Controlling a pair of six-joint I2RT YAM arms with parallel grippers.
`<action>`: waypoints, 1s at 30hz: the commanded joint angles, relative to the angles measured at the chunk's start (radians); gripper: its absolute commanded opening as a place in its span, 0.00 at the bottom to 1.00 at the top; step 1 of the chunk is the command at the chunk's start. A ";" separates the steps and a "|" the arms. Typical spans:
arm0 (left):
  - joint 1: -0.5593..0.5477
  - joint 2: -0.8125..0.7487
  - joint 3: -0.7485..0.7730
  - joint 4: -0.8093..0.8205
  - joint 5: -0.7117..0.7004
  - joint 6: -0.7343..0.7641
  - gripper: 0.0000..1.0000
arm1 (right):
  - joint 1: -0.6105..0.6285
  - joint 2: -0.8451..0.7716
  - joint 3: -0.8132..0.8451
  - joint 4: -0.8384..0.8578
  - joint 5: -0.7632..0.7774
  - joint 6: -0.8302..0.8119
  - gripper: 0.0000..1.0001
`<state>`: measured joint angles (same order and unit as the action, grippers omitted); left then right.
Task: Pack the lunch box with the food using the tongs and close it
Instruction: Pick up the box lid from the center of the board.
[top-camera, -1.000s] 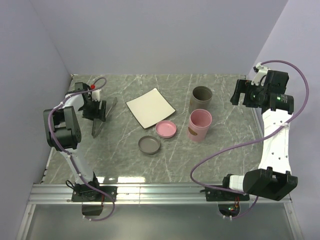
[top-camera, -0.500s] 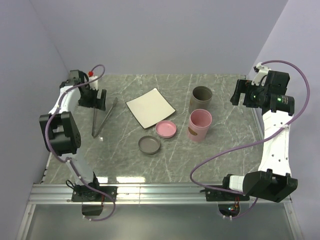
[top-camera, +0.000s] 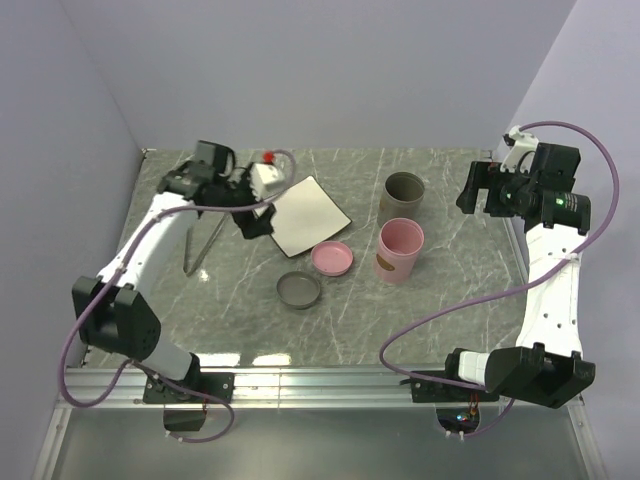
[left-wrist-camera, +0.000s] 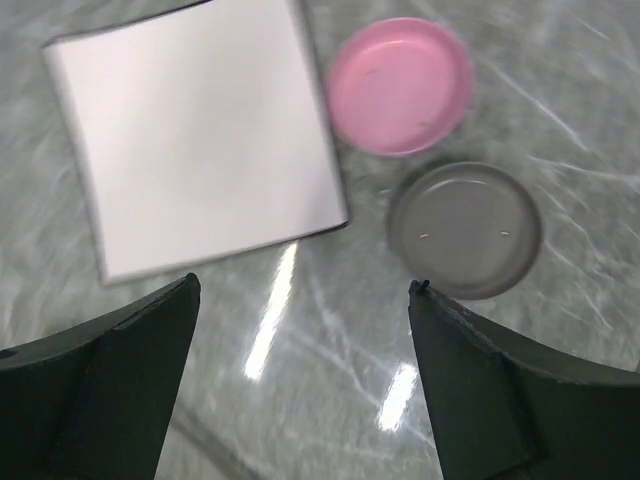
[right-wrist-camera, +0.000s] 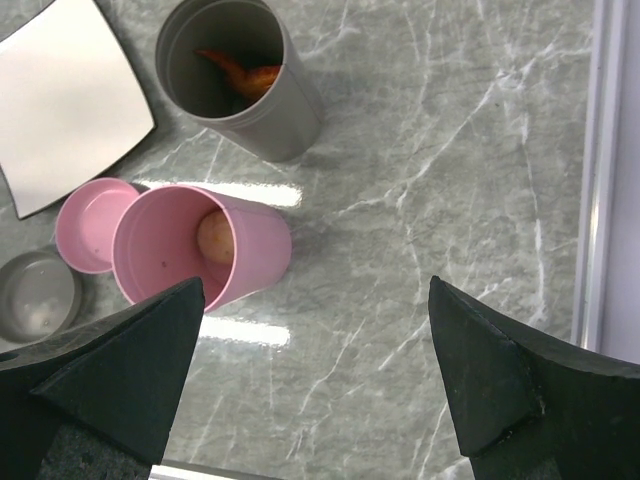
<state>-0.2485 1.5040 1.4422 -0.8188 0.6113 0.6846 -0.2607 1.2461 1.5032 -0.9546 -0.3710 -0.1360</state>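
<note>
Tongs (top-camera: 204, 245): we see them left of the plate (top-camera: 300, 215).
Cups (top-camera: 404, 195): right of it, food (right-wrist-camera: 240, 72) inside.
Lids (top-camera: 299, 290): before the plate.

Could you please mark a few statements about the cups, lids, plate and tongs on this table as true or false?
1. The white square plate is bare. True.
2. The tall pink cup holds a pale beige ball. True.
3. The left gripper grips the silvery metal tongs. False: it is open and empty; the tongs lie on the table.
4. The round pink lid sits on the pink cup. False: it lies on the table beside the round grey lid.
5. The tall grey cup is empty. False: a curved orange-brown piece is inside.
</note>
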 joint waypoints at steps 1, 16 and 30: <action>-0.093 0.063 0.001 -0.031 0.085 0.168 0.90 | -0.009 -0.027 0.028 -0.019 -0.039 -0.013 1.00; -0.390 0.404 0.159 -0.060 0.008 0.432 0.73 | -0.026 -0.045 -0.038 -0.018 -0.045 -0.007 1.00; -0.442 0.495 0.123 -0.054 -0.074 0.494 0.54 | -0.035 -0.028 -0.043 -0.009 -0.052 -0.004 1.00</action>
<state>-0.6846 1.9953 1.5715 -0.8856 0.5449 1.1446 -0.2863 1.2243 1.4635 -0.9745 -0.4110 -0.1360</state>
